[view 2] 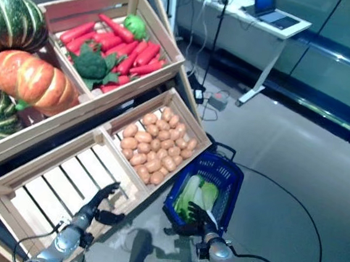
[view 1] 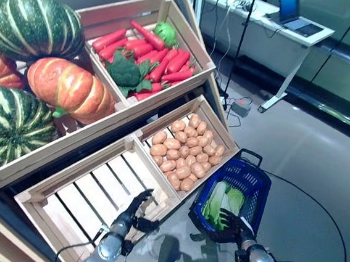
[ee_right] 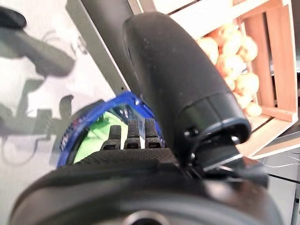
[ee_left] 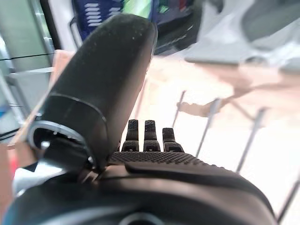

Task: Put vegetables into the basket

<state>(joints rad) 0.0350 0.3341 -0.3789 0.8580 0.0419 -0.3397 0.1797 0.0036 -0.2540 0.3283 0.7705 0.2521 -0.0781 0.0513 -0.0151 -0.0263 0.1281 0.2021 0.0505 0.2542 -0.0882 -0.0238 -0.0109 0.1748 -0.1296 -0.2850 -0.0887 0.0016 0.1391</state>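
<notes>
**Leafy greens lie in the blue basket, both hands empty**

The vegetables in the blue basket (view 1: 243, 190) are leafy greens (view 1: 222, 204) with thick white stalks and pale to bright green leaves. They look like bok choy; I cannot count the heads surely. The basket is of plastic mesh with a dark handle, and it stands on the grey floor (view 1: 309, 156) just beside the corner of the potato crate (view 1: 188, 146).

The right hand (view 1: 238, 225) is at the near rim of the basket. Its fingers are loosely extended toward the greens, and the right wrist view shows nothing held between them and the thumb. The left hand (view 1: 132, 210) is above the front edge of the empty slatted crate (view 1: 88, 197), with fingers relaxed and spread and nothing in them.

On the wooden stand I count four crates. The lower row has the empty one and the one full of small brown potatoes, too many to count. In the upper row, one crate (view 1: 147, 48) holds many red carrots (view 1: 163, 58), one head of broccoli (view 1: 125, 70) and one round light green vegetable (view 1: 164, 32). The other holds four pumpkins: two striped dark green (view 1: 33, 24) and two orange (view 1: 71, 87).

Behind, a white desk (view 1: 277, 35) carries one open laptop (view 1: 294, 15).
</notes>
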